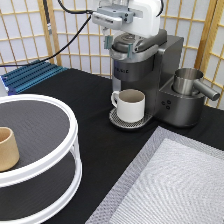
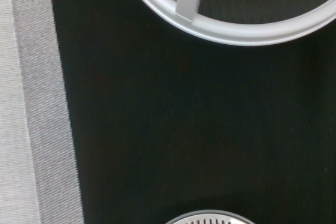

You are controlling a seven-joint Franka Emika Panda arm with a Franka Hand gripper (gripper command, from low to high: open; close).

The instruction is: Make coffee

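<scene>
A grey coffee machine (image 1: 145, 70) stands at the exterior view's top centre with its lid down. A white mug with a handle (image 1: 130, 105) sits on its round drip tray (image 1: 116, 119). My gripper (image 1: 119, 46) hovers over the black tabletop, its two fingers spread apart with nothing between them. The coffee pod is out of view in both frames. The wrist view shows only black tabletop (image 2: 187, 125), the top edge of the drip tray (image 2: 210, 217), part of a white ring (image 2: 247, 35) and the grey mat along the left side.
A white two-tier turntable (image 1: 50, 165) stands at the exterior view's left, with a tan handleless cup (image 1: 7, 148) on its upper shelf. A steel pitcher (image 1: 189, 81) sits on the machine's right side. A grey mat (image 1: 170, 185) covers the bottom right. A blue rack (image 1: 30, 75) lies at top left.
</scene>
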